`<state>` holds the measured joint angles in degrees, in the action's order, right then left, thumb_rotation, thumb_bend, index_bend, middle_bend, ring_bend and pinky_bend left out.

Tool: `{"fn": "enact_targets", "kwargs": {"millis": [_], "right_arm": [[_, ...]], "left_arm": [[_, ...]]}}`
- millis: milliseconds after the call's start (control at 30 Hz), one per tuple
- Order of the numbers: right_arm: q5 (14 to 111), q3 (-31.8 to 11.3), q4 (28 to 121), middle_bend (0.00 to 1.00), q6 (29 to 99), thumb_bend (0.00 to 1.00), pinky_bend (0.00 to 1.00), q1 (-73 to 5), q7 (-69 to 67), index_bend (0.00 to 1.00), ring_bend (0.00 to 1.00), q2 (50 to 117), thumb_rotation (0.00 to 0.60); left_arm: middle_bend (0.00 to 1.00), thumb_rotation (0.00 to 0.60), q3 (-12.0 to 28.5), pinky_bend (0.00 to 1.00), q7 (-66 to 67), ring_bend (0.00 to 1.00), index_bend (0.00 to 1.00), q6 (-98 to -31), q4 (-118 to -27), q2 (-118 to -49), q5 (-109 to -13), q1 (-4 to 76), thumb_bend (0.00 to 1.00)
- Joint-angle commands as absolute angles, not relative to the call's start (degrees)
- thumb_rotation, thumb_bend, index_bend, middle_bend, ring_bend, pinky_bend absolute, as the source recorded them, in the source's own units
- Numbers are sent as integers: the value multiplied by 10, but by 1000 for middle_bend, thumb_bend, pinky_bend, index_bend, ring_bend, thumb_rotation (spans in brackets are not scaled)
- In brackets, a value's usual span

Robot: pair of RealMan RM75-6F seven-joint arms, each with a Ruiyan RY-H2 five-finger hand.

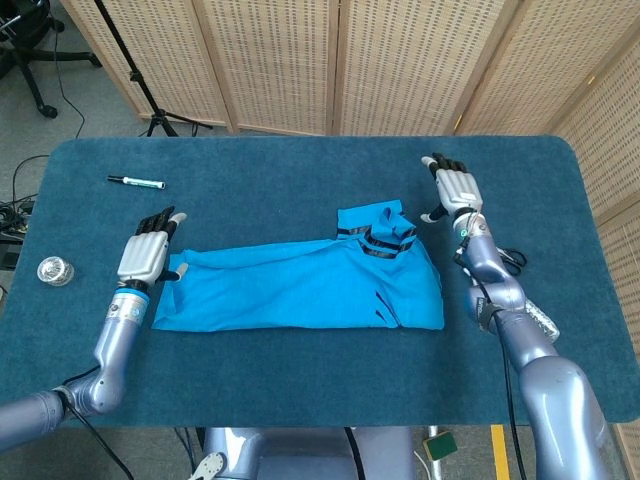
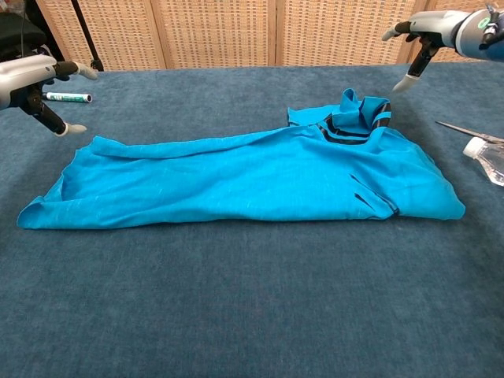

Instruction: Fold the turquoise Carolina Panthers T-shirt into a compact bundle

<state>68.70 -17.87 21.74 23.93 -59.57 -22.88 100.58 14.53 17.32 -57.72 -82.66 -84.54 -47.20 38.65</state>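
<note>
The turquoise T-shirt [image 1: 300, 285] [image 2: 236, 177] lies on the blue table as a long folded strip, its black-trimmed collar [image 1: 385, 240] [image 2: 354, 122] bunched up at the right end. My left hand [image 1: 148, 252] [image 2: 35, 83] hovers just off the shirt's left end, fingers spread, holding nothing. To the right of the collar and clear of the cloth, my right hand [image 1: 455, 188] [image 2: 429, 35] is raised with its fingers apart and empty.
A black-capped marker [image 1: 136, 182] [image 2: 68, 97] lies at the back left. A small round tin [image 1: 55, 270] sits near the left table edge. A clear plastic bottle [image 2: 487, 157] lies at the right. Wicker screens stand behind the table.
</note>
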Motion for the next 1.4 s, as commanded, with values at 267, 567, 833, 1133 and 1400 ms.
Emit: {"fn": "enact_targets", "kwargs": {"millis": [267,567,833,1133,1400], "right_arm": [[706,-151,511,0,368,2,0,-472,-184,0,0,825,600],[719,-111,713,0,462,2,0,-375,-136,0,0,709,600],[736,-88,817,0,543,16,0,-304,-141,0,0,642,600],[761,-57,881,0,644,0,0,-224,-118,0,0,598,600],[788,-38,916,0,749,0,0,-153,-115,0,0,600,600]], "left_arm": [[0,600,133,0,63,0,0,-552,-826,-807,-595,373,318],[0,600,109,0,18,0,0,-545,-840,-766,-657,359,351],[0,600,67,0,-61,0,5,-553,-828,-736,-758,339,362],[0,600,-6,0,-155,0,9,-601,-794,-724,-858,292,341],[0,600,-59,0,-223,0,9,-666,-733,-748,-918,241,338]]}}
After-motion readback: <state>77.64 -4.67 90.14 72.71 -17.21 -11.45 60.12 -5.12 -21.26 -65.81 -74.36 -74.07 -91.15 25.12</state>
